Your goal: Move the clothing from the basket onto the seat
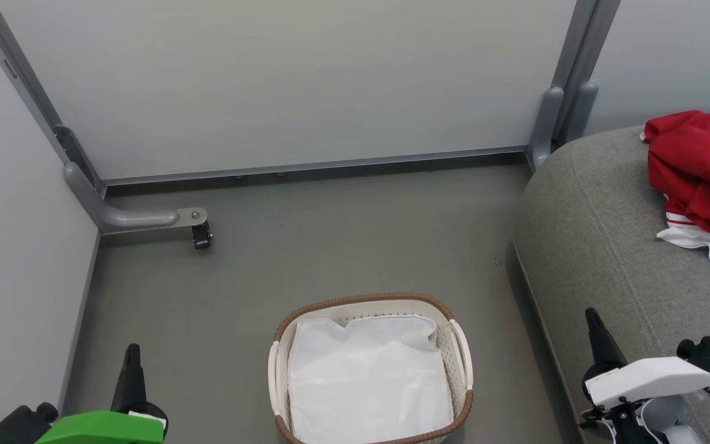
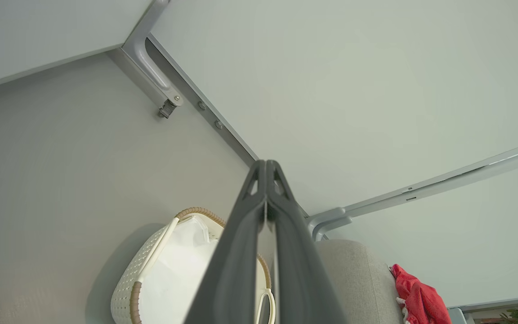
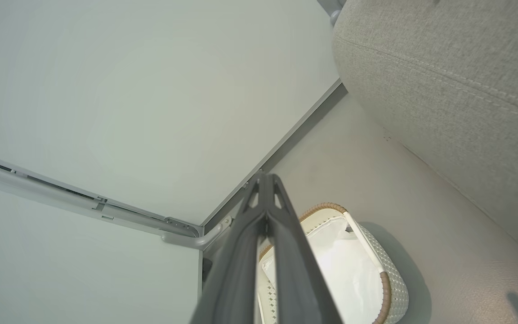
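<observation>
Right fingers [image 1: 599, 338] by seat [image 1: 589, 234] edge, clothing [image 1: 697, 172] well beyond

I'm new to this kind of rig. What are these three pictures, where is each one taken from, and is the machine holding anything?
This is a wheeled robot with two arms, each ending in a two-finger gripper. The wide picture comes from a camera on its head, looking down: the left gripper is at lower left and the right gripper at lower right. The other two pictures come from cameras on the wrists, each looking along that arm's own dark fingers. Both grippers are shut and hold nothing. The basket stands on the grey floor with a white liner inside. The clothing, red with a white striped piece, lies on the seat, so the job looks done.
</observation>
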`<state>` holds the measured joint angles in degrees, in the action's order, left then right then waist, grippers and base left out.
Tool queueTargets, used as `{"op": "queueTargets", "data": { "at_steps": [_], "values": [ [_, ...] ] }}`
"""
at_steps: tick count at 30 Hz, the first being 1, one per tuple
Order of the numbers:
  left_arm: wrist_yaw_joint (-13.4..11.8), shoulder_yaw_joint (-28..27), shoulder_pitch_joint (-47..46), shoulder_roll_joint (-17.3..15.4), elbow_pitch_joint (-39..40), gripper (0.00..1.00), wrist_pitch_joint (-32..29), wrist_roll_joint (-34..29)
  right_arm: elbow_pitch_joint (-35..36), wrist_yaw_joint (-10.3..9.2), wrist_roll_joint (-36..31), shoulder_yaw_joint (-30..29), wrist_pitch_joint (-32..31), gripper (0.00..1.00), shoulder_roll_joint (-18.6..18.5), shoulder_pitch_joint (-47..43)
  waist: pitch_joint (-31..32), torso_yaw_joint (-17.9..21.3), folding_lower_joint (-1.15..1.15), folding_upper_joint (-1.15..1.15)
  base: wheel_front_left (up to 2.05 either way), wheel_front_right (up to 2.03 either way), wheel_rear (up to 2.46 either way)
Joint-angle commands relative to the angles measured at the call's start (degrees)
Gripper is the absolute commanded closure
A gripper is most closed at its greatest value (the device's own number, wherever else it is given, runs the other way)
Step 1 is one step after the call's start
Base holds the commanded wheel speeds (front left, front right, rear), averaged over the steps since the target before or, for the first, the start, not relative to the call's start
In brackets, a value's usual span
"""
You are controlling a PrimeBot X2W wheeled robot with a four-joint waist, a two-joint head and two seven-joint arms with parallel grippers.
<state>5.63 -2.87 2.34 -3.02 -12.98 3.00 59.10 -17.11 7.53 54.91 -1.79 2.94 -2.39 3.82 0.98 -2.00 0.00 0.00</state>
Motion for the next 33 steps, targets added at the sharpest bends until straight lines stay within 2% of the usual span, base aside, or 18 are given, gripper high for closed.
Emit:
{"op": "queueTargets", "data": {
  "at_steps": [1,33],
  "values": [
    [0.48,-0.36,-1.87,-0.08,0.51,1.0,-0.42,1.71,0.96,-0.03,1.88,-0.42,-0.42,1.0,-0.38,1.29,-0.02,0.04,0.0,0.0,0.0,0.0,0.0],
    [1.31,-2.21,-5.82,0.04,-0.36,1.0,-5.41,18.58,2.2,-0.04,20.84,-2.79,-5.34,1.0,-0.52,2.12,-0.54,0.93,0.0,0.0,0.0,0.0,0.0]
  ]
}}
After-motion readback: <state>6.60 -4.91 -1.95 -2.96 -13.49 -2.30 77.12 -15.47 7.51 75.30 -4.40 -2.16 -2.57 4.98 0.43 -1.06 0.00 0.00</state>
